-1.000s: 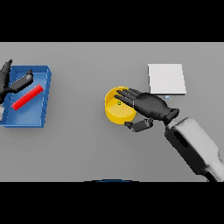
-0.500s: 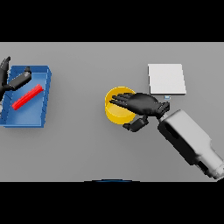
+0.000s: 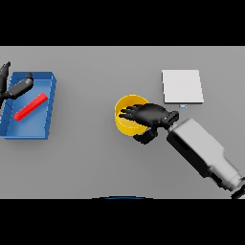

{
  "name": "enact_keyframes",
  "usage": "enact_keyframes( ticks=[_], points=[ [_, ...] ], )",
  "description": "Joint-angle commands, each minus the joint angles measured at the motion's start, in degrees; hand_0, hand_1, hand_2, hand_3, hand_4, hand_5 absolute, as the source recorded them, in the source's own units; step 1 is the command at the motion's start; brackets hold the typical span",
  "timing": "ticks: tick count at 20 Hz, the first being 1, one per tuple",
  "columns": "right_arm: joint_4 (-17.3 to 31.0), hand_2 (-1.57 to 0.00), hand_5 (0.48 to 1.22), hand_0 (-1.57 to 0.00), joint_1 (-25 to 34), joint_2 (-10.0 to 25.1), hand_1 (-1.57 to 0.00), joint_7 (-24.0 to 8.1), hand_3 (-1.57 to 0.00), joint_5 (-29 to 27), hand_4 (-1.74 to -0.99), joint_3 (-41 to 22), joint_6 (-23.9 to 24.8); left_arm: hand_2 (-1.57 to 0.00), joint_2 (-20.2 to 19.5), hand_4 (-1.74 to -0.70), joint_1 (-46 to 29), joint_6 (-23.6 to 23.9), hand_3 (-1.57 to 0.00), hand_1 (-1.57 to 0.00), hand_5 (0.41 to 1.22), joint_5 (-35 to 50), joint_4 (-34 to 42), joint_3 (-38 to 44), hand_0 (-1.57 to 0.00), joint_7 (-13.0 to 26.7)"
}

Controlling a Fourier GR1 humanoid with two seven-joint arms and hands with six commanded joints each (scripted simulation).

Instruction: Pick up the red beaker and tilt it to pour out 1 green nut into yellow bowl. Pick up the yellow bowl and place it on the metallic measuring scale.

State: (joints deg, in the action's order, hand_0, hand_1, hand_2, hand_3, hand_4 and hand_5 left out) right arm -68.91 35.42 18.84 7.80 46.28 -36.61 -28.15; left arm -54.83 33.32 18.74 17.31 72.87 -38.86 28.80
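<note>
While the right hand (image 3: 149, 116) curls over the yellow bowl (image 3: 125, 116), thumb outside its near rim, the bowl looks light and rigid; rim-pinching suits it; left hand (image 3: 14, 87) idles.

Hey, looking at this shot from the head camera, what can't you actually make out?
- Inside of the yellow bowl, head view: the right hand covers it, so no green nut shows.
- Right hand's grip: thumb sits below the rim; contact unclear.
- Left hand: cut off by the left edge, over the blue tray.
- Red beaker: too small for detail.
</note>
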Motion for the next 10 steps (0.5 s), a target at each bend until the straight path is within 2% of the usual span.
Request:
enact_keyframes(
  ticks=[1, 2, 3, 4, 5, 6, 7, 8, 10],
  points=[
    [-0.4, -0.07, 0.784, -0.02, -0.4, 0.4, -0.04, 0.2, -0.09, 0.4, -1.339, -0.6, -0.2, 0.0, 0.2, -0.79, 0.5, -0.4, 0.0, 0.0, 0.725, 0.0, -0.9, 0.1, 0.0, 0.3],
    [-0.2, -0.13, 0.82, -0.09, -0.1, 0.4, -0.11, 0.0, -0.16, 1.1, -1.362, -1.0, 0.1, 0.0, 0.4, -0.79, 0.4, -0.3, 0.0, 0.0, 0.723, 0.0, -0.7, 0.0, 0.0, 0.0],
    [0.5, -0.23, 0.9, -0.26, 0.2, 0.0, -0.24, 0.2, -0.25, 1.4, -1.387, -1.2, 0.2, 0.0, 0.3, -0.79, 0.5, -0.1, 0.0, 0.0, 0.722, -0.2, -0.2, -0.1, 0.0, 0.0],
    [0.4, -0.39, 0.964, -0.51, 0.3, 0.0, -0.44, 0.7, -0.36, 1.5, -1.425, -1.6, -0.1, 0.0, 0.2, -0.79, 0.1, 0.1, 0.0, 0.0, 0.723, 0.0, -0.2, 0.1, 0.0, -0.2],
    [0.3, -0.62, 1.016, -0.72, 0.1, 0.6, -0.66, 1.1, -0.47, 1.1, -1.488, -1.3, -0.6, 0.0, -0.1, -0.8, 0.1, 0.3, 0.0, 0.0, 0.725, 0.1, 0.7, 0.1, 0.0, 0.2],
    [0.3, -0.81, 1.057, -0.89, 0.2, 0.3, -0.85, 0.5, -0.59, 0.7, -1.534, -1.4, -1.6, 0.0, -0.2, -0.8, 0.0, 0.0, 0.0, 0.0, 0.726, 0.3, 0.3, 0.2, 0.0, 0.0],
    [-0.1, -0.97, 1.09, -1.03, 0.4, 0.9, -0.99, 1.2, -0.69, 0.0, -1.571, -1.4, -3.3, 0.0, 0.3, -0.8, 0.1, 0.5, 0.0, 0.0, 0.727, -0.1, 0.3, -0.1, 0.0, 0.7],
    [-0.3, -1.09, 1.116, -1.14, 0.4, 1.3, -1.11, 1.4, -0.87, -0.4, -1.604, -1.3, -4.3, 0.0, 0.2, -0.8, 0.5, 0.4, 0.0, 0.0, 0.728, 0.0, 0.2, 0.1, 0.0, 0.9],
    [-1.1, -1.26, 1.154, -1.29, 0.2, 1.0, -1.27, -0.6, -1.02, -0.7, -1.649, -1.5, -5.1, 0.0, -0.1, -0.8, 0.2, 0.7, 0.0, 0.0, 0.727, 0.1, 0.7, 0.2, 0.0, 0.9]
  ],
)
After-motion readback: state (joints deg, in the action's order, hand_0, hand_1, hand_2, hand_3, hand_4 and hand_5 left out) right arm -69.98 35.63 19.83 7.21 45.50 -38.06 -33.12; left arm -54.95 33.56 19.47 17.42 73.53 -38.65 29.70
